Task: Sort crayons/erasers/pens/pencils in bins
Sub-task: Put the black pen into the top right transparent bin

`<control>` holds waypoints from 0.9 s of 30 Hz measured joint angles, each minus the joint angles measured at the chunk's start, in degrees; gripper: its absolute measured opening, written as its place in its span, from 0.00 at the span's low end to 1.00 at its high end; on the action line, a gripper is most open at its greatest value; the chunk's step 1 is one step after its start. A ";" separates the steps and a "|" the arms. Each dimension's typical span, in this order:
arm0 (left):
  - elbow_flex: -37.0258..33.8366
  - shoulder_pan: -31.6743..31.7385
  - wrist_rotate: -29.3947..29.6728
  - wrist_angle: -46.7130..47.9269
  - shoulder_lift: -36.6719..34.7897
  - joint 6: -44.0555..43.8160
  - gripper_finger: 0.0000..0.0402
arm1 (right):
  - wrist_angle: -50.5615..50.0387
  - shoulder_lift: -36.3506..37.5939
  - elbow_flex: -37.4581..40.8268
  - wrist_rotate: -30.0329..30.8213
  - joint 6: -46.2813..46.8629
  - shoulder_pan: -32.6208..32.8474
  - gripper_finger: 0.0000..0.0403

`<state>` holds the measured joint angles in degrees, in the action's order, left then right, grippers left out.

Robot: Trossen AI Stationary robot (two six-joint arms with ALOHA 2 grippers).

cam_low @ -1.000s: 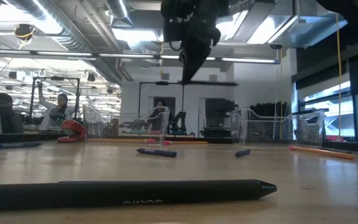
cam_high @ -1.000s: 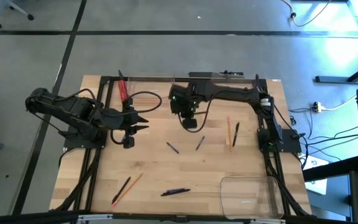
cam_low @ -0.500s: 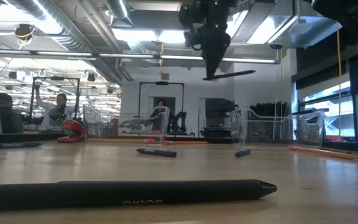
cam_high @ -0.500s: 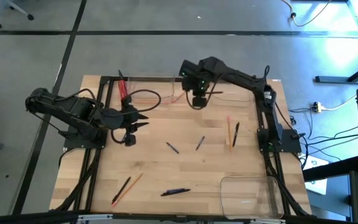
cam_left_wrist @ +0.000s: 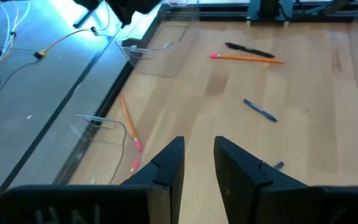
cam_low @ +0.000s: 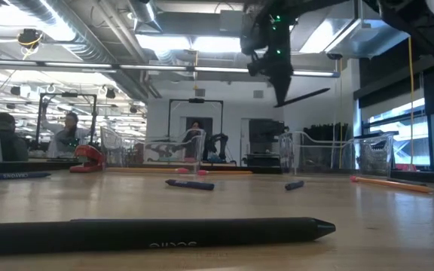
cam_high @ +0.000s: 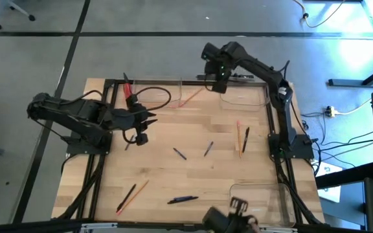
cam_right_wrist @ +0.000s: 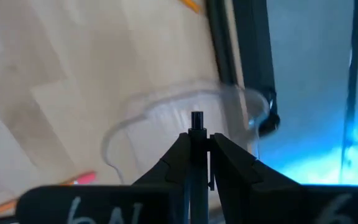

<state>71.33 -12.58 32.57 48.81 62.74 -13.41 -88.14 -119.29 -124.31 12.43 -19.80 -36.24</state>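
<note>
**Right gripper holds one pen over a far bin; left gripper empty**

Table (cam_high: 193,175): one wooden top, with a black frame along its edges.

Bins: three clear trays. Two lie side by side along the far edge, the far left bin (cam_high: 170,97) and the far right bin (cam_high: 248,97). The third bin (cam_high: 261,200) sits at the near right corner.

Grippers: two. The right gripper (cam_high: 219,76) hangs above the far edge, over the inner corner of the far right bin. Its jaws are clamped on a held pen (cam_low: 304,96). The left gripper (cam_left_wrist: 197,162) stands near the table's left side, with its jaws a narrow gap apart and nothing between them.

Pens: seven counted. The held pen lies close to level, one end slightly raised. Six lie on the table:
- two short pens (cam_high: 180,153) and (cam_high: 208,149) at mid-table, both lying diagonally;
- a black pen (cam_high: 246,139) running near to far;
- a dark blue pen (cam_high: 182,199) lying roughly left to right;
- a near-left pen (cam_high: 127,195) lying diagonally;
- a short pen near the table's left side, by the left gripper.

Pencils: at least three.
- One pencil (cam_high: 190,97) lies diagonally between the two far bins.
- An orange pencil (cam_high: 239,137) lies just beside the black pen, parallel to it.
- A near-left pencil (cam_high: 138,189) lies alongside the near-left pen.
</note>
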 joint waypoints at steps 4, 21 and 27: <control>0.00 1.17 -0.06 -0.17 0.50 0.00 0.20 | -0.75 0.04 0.56 0.00 1.21 -4.28 0.13; 0.00 4.11 -0.05 -3.31 1.79 -0.07 0.20 | 12.43 0.00 20.26 -0.42 -3.67 -12.87 0.13; 0.00 4.11 -0.05 -4.56 1.79 -0.13 0.20 | 14.38 0.01 22.71 -0.61 -4.67 -13.54 0.13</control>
<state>71.33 -8.47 32.51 44.25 64.53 -13.54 -73.76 -119.28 -101.60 11.82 -24.47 -49.78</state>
